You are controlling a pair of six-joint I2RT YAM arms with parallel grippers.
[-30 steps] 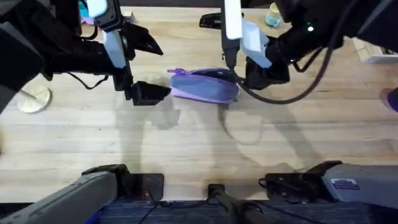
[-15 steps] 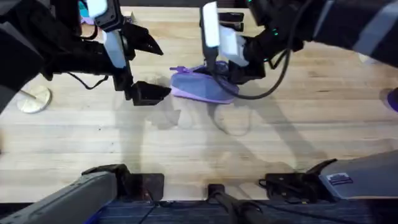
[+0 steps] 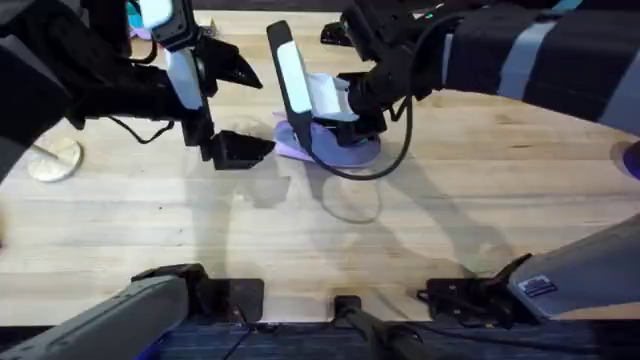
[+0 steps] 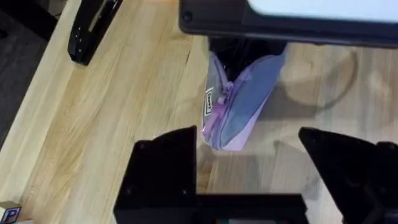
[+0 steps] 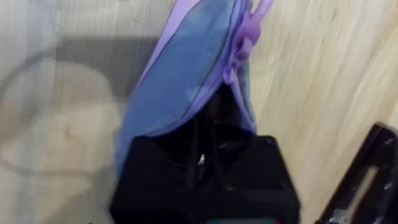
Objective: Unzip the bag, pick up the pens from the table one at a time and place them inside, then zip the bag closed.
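Note:
The bag, a lavender and grey-blue pouch, lies on the table at mid-back. My right arm reaches across and covers most of it, with my right gripper down on its top. In the right wrist view my right gripper's fingers, nearly shut, reach into the bag's open mouth. My left gripper hangs open just left of the bag. From the left wrist, the bag lies beyond my left gripper, which holds nothing. The pens are out of view.
A black stapler lies behind the bag near the back edge, and it shows as the stapler in the left wrist view. A pale round disc sits at the far left. Bare planks stretch across the front half of the table.
My right arm has swept leftward along the top of the bag, from its right end to near its left end. The left arm has stayed still and open.

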